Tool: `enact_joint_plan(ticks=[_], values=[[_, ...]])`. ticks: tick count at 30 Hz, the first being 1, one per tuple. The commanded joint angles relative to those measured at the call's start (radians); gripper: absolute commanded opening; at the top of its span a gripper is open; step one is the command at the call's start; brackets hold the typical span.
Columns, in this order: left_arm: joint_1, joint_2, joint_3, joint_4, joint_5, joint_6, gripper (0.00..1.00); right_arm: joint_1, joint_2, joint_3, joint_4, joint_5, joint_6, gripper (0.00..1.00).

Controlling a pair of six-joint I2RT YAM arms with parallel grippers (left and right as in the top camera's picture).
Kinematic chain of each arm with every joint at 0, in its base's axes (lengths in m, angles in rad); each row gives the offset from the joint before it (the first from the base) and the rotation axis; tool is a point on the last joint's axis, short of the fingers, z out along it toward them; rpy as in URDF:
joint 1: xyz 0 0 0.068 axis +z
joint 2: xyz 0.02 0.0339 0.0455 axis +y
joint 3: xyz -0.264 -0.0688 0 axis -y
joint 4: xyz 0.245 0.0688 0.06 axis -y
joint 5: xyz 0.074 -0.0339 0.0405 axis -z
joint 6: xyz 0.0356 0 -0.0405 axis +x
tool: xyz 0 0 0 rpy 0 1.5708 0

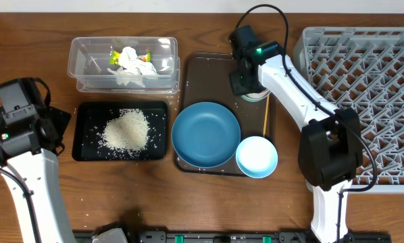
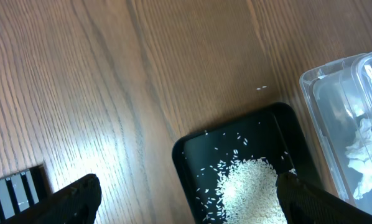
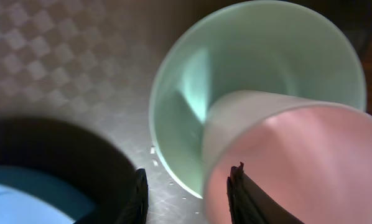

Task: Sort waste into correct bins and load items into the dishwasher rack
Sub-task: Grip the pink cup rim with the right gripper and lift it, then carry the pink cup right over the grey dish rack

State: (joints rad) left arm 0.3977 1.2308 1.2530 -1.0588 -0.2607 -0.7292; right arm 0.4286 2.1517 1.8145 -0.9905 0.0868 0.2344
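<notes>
My right gripper (image 1: 248, 84) (image 3: 189, 180) reaches down at the back of the brown tray. It is open around the walls of the nested pink cup (image 3: 298, 162) and mint-green bowl (image 3: 254, 56) (image 1: 257, 95): one finger inside the cup, the other outside the bowl. The blue plate (image 1: 205, 133), light-blue bowl (image 1: 257, 156) and chopstick (image 1: 265, 121) lie on that tray. Rice (image 1: 126, 129) (image 2: 248, 186) is heaped in the black tray (image 1: 87, 152). The tissue (image 1: 131, 67) and wrapper (image 1: 114, 54) lie in the clear tub (image 1: 80, 67). My left gripper (image 1: 57, 125) (image 2: 189, 193) hangs open over the black tray's left end. The grey rack (image 1: 364, 81) stands at right.
The brown serving tray (image 1: 202, 74) sits between the bins and the rack. Loose rice grains are scattered over the black tray's floor and a couple lie on the wooden table (image 2: 260, 88) beside it. The right arm's base stands close in front of the rack.
</notes>
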Motion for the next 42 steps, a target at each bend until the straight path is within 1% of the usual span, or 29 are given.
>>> enact_joint_plan(ticks=[1, 5, 7, 9, 11, 14, 18, 20, 21, 22, 30, 34, 38, 42], values=[[0.004, 0.003, -0.001, -0.003, -0.005, -0.002, 0.92, 0.013, 0.01, -0.003, 0.0, 0.044, 0.027, 0.39], [0.004, 0.003, -0.001, -0.003, -0.005, -0.002, 0.92, 0.013, 0.01, -0.003, -0.008, 0.039, 0.027, 0.35], [0.004, 0.003, -0.001, -0.003, -0.005, -0.002, 0.92, 0.013, 0.01, -0.003, -0.008, 0.036, 0.028, 0.29], [0.004, 0.003, -0.001, -0.003, -0.005, -0.002, 0.92, 0.013, 0.01, -0.003, -0.009, 0.036, 0.028, 0.2], [0.004, 0.003, -0.001, -0.003, -0.005, -0.002, 0.92, 0.013, 0.01, -0.003, -0.011, 0.036, 0.028, 0.15], [0.004, 0.003, -0.001, -0.003, -0.005, -0.002, 0.92, 0.013, 0.006, -0.002, -0.012, 0.036, 0.028, 0.12], [0.004, 0.003, -0.001, -0.003, -0.005, -0.002, 0.92, 0.013, 0.0, 0.01, -0.021, 0.036, 0.027, 0.13], [0.004, 0.003, -0.001, -0.003, -0.005, -0.002, 0.92, 0.012, -0.003, 0.023, -0.034, 0.036, 0.027, 0.08], [0.004, 0.003, -0.001, -0.003, -0.005, -0.002, 0.92, 0.011, -0.003, 0.032, -0.042, 0.037, 0.027, 0.03], [0.004, 0.003, -0.001, -0.003, -0.005, -0.002, 0.92, 0.01, -0.004, 0.04, -0.048, 0.037, 0.027, 0.01], [0.004, 0.003, -0.001, -0.003, -0.005, -0.002, 0.92, 0.003, -0.007, 0.083, -0.089, 0.037, 0.026, 0.01], [0.004, 0.003, -0.001, -0.003, -0.005, -0.002, 0.92, -0.021, -0.024, 0.156, -0.138, 0.037, 0.014, 0.01], [0.004, 0.003, -0.001, -0.003, -0.005, -0.002, 0.92, -0.066, -0.053, 0.227, -0.148, 0.037, -0.003, 0.01], [0.004, 0.003, -0.001, -0.003, -0.005, -0.002, 0.92, -0.159, -0.084, 0.257, -0.136, 0.031, -0.024, 0.01]])
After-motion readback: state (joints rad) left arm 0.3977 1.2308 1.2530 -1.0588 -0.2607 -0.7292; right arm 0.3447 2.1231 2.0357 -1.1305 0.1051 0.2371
